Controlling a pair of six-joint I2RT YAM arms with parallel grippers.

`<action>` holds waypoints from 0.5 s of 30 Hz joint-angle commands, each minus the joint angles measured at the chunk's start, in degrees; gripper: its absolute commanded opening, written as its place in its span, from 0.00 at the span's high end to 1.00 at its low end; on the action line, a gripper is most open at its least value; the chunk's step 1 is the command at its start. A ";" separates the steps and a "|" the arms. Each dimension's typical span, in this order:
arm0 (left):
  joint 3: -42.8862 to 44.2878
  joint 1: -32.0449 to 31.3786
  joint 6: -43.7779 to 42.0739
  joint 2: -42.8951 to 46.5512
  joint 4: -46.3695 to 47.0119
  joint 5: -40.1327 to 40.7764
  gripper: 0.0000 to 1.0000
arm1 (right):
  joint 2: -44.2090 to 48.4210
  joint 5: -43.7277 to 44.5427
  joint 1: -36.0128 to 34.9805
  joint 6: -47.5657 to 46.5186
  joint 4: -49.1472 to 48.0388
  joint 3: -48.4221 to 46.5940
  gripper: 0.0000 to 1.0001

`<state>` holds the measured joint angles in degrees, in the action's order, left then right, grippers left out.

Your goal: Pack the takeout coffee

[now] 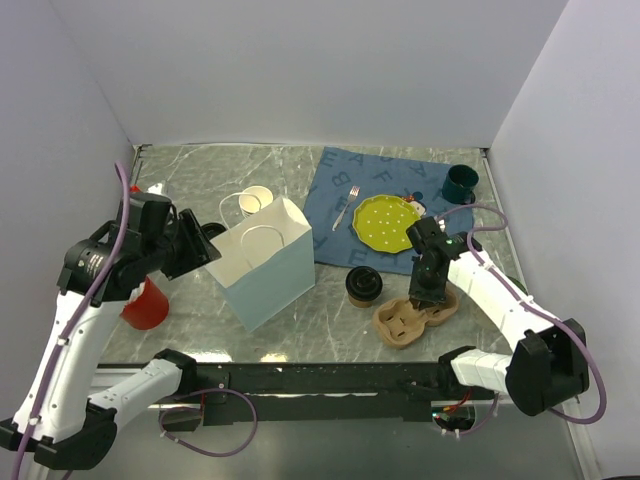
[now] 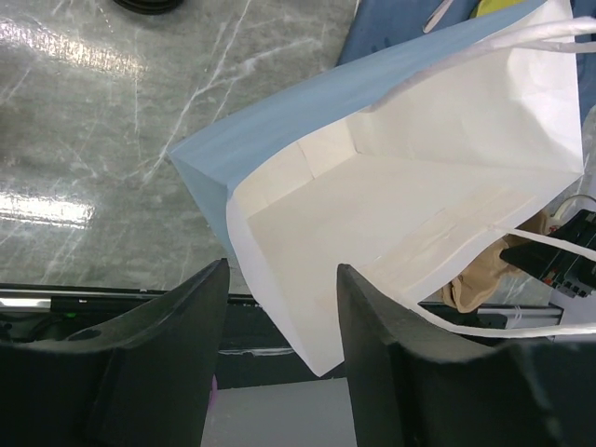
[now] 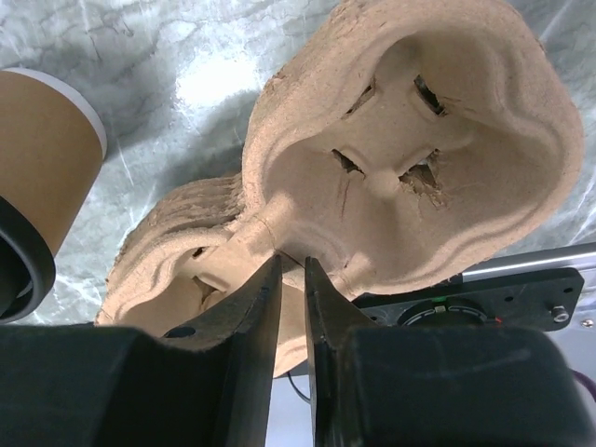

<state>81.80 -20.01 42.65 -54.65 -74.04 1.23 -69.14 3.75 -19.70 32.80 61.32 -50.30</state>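
The takeout coffee (image 1: 363,285), a brown paper cup with a black lid, stands on the marble table between the bag and the carrier; it shows at the left edge of the right wrist view (image 3: 37,168). A light-blue paper bag (image 1: 265,265) stands open with a white inside (image 2: 372,214). My left gripper (image 1: 205,250) is at its left rim, open (image 2: 279,275), with the bag's corner loose between the fingers. My right gripper (image 1: 428,295) is shut (image 3: 291,265) on the middle ridge of the brown pulp cup carrier (image 1: 405,322) (image 3: 410,158).
A red cup (image 1: 145,305) stands under the left arm. Cream paper cups (image 1: 255,198) sit behind the bag. A blue cloth (image 1: 340,180) carries a yellow-green plate (image 1: 388,222) and a fork (image 1: 350,207). A dark green mug (image 1: 460,182) stands at the back right.
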 commanded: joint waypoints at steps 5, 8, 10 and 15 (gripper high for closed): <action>2.75 -0.03 -1.61 -0.63 -0.84 1.75 0.41 | 2.52 2.31 0.54 -3.07 0.29 -3.74 0.68; 2.75 -0.03 -2.13 -0.89 -0.76 1.75 0.40 | 2.26 1.10 0.54 -10.16 1.78 -6.38 0.57; 2.93 -0.03 -2.66 -1.16 -0.75 1.67 0.39 | 1.82 -0.05 0.54 -13.97 2.48 -7.00 0.45; 5.64 -0.03 -3.89 -2.56 -1.72 1.67 0.37 | 1.21 -6.92 1.86 -21.09 1.60 -10.85 0.43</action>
<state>83.18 -20.01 40.99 -56.36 -74.96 2.00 -68.18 -0.12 -18.41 19.70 62.26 -55.88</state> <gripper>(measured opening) 0.619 0.576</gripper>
